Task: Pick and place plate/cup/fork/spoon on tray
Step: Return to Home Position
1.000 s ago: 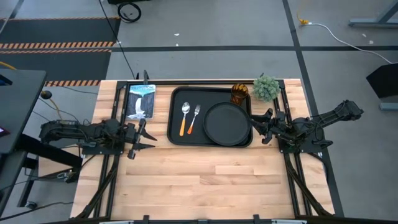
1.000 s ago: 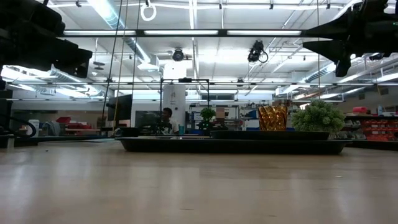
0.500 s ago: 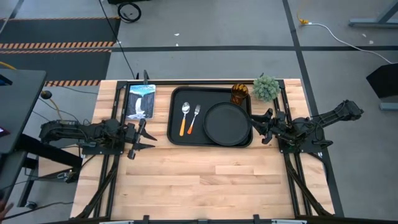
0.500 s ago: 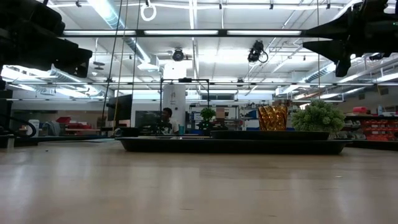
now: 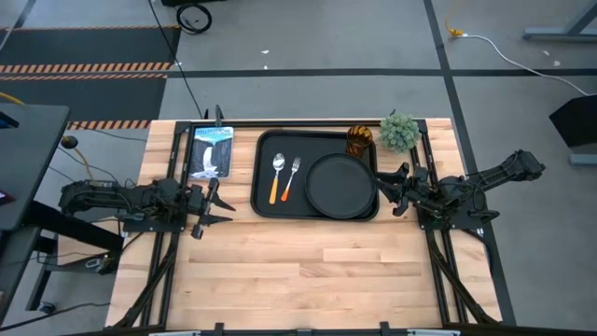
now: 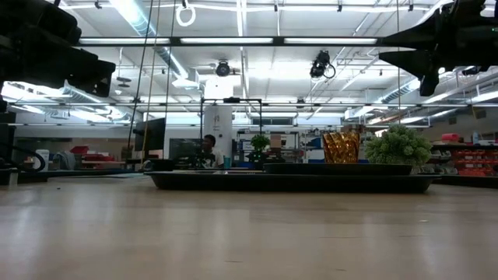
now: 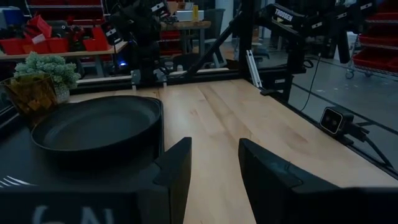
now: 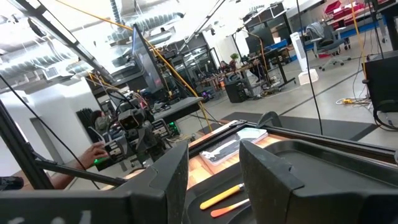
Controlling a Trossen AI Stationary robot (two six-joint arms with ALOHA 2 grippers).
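Note:
The black tray (image 5: pixel 264 147) lies at the table's far middle. On it lie the round black plate (image 5: pixel 340 184) at its right, and the orange-handled spoon (image 5: pixel 277 177) and fork (image 5: pixel 291 179) side by side at its left. The amber cup (image 5: pixel 360 140) stands at the tray's far right corner; it shows in the low view (image 6: pixel 341 146) too. My left gripper (image 5: pixel 216 203) is open and empty, left of the tray. My right gripper (image 5: pixel 395 189) is open and empty, just right of the tray.
A small green potted plant (image 5: pixel 399 132) stands at the far right corner beside the cup. A blue-and-white packet (image 5: pixel 212 151) lies at the far left. The near half of the wooden table (image 5: pixel 308 271) is bare wood.

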